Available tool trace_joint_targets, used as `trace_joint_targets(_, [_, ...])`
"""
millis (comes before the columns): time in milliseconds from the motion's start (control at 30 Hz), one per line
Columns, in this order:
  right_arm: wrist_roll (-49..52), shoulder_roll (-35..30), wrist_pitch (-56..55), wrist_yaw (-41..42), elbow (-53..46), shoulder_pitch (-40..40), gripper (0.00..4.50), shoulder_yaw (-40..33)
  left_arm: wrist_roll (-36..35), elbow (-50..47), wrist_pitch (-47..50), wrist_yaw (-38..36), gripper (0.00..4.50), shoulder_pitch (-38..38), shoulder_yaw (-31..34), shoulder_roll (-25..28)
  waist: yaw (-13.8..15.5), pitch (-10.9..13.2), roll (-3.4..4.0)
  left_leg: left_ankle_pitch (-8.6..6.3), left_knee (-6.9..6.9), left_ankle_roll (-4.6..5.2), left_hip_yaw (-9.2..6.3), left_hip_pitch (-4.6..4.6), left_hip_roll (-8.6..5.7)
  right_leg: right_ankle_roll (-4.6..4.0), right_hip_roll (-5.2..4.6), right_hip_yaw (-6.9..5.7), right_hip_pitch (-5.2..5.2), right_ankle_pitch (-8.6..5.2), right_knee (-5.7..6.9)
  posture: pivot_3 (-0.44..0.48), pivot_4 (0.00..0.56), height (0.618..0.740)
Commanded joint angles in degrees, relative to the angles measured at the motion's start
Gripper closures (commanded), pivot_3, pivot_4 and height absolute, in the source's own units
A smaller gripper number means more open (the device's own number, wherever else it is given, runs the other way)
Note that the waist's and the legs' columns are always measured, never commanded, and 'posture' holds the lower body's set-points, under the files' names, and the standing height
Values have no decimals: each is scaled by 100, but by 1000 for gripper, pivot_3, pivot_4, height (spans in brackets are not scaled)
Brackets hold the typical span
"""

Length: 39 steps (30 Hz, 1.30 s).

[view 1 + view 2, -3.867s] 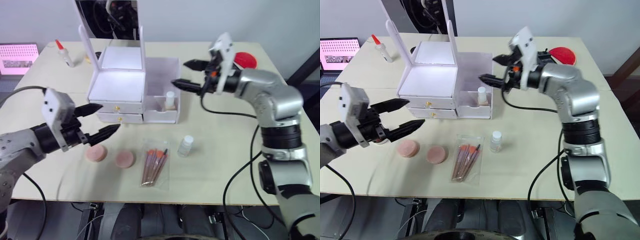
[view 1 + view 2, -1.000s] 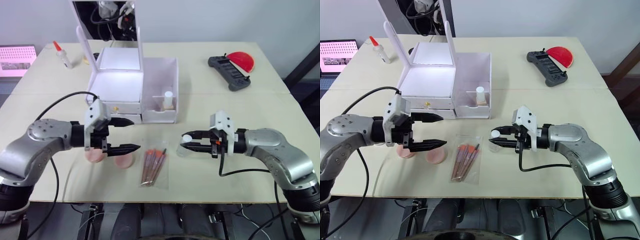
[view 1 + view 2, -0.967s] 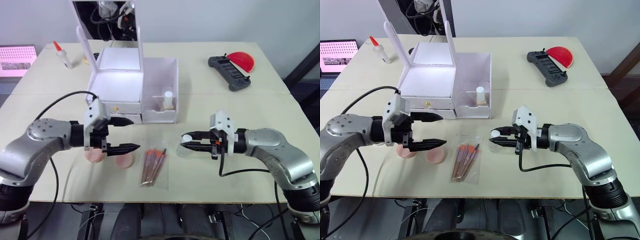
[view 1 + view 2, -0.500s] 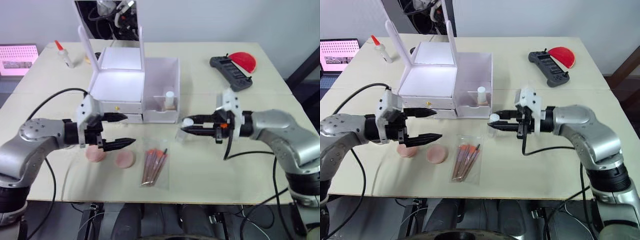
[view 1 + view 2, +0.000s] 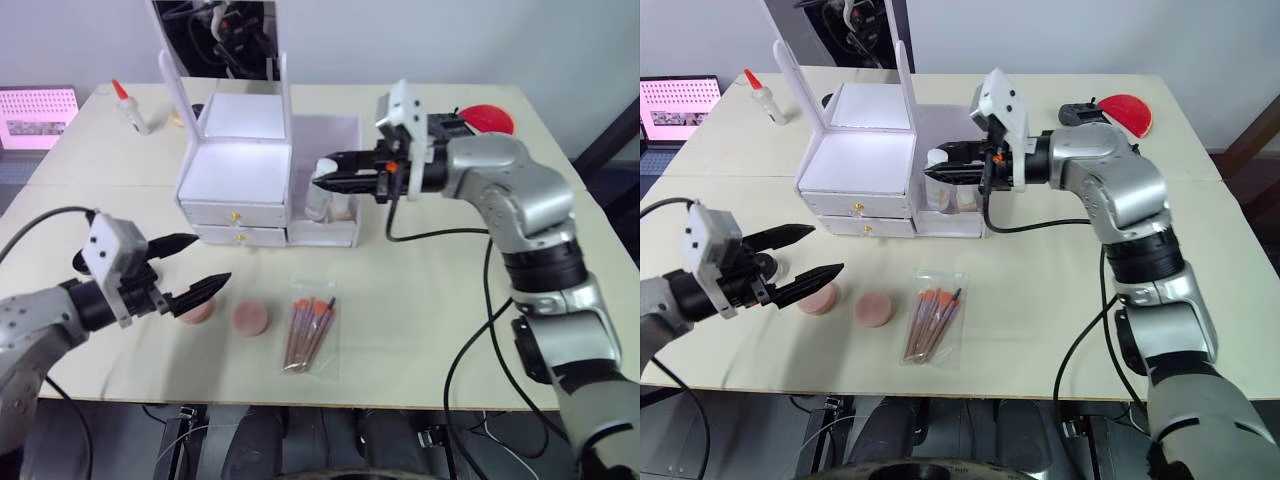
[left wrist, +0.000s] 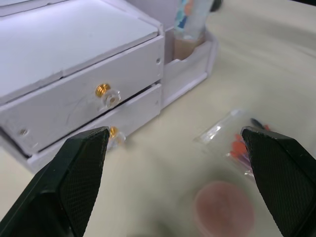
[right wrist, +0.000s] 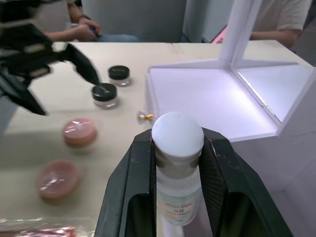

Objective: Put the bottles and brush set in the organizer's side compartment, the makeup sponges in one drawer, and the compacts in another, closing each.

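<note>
My right gripper [image 5: 325, 172] is shut on the slim clear bottle [image 7: 177, 190] just below its white cap, holding it over the organizer's [image 5: 240, 175] side compartment [image 5: 335, 138]. The wider beige bottle [image 5: 343, 208] stands inside that bin. My left gripper [image 5: 205, 262] hangs open and empty near the front left of the drawers. Two pink makeup sponges [image 5: 197, 310] [image 5: 250, 318] and the brush set [image 5: 308, 330] lie on the table in front of the organizer. Two black compacts [image 7: 119, 73] [image 7: 104, 94] sit further left. Both gold-knobbed drawers [image 6: 103, 91] are closed.
A red-tipped glue bottle [image 5: 128, 108] stands at the back left beside a pink screen [image 5: 35, 115]. A red disc [image 5: 488, 120] lies at the back right. The tall mirror lid [image 5: 220, 40] stands upright. People sit beyond the table [image 7: 276, 15].
My right gripper carried the clear bottle up and left from the table to above the side compartment. My left gripper moved down a little.
</note>
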Motion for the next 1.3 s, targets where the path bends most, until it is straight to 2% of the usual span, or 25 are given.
trace_joint_targets(33, [-298,232,-593,199,551,-355,3828,-5,-165,-506,4,298,0,320,458,-115,-8,1,2,0,0,0,0,0,0,0,0,0,-1,0,0,0,150,740])
trace_joint_targets(300, [-967,817,-1438,483,1937,-835,3828,202,-335,-982,-39,750,0,890,782,-291,-125,1,1,0,1,-1,-2,3,0,-2,3,0,0,1,5,0,150,740])
trace_joint_targets(767, [-1427,1173,-1423,879,2639,-1154,3828,181,-475,-1165,-137,1132,0,1133,757,-348,-151,2,3,0,-4,-1,-2,4,0,-3,6,2,-6,1,7,0,150,740])
trace_joint_targets(800, [-1427,1185,-1396,905,2649,-1178,2805,163,-501,-1172,-135,1147,0,1146,749,-355,-149,2,3,0,-5,-1,-2,4,0,-4,6,2,-6,1,7,0,150,740])
trace_joint_targets(833, [-1410,1195,-1358,921,2660,-1205,2447,126,-510,-1181,-137,1163,0,1156,739,-359,-149,2,3,0,-6,-1,-2,4,0,-3,6,2,-6,1,7,0,150,740])
trace_joint_targets(1000, [-1376,1146,-1197,965,2580,-1306,29,-3,-503,-1196,-173,1199,0,1187,707,-367,-145,2,3,0,-7,-1,-2,3,0,-3,6,2,-7,1,7,0,150,740])
trace_joint_targets(1300, [-975,649,-700,1265,1762,-1282,29,-431,-404,-927,-335,1062,0,1074,680,-318,-138,2,3,0,-6,-2,-2,2,0,-4,6,2,-6,1,5,0,150,740])
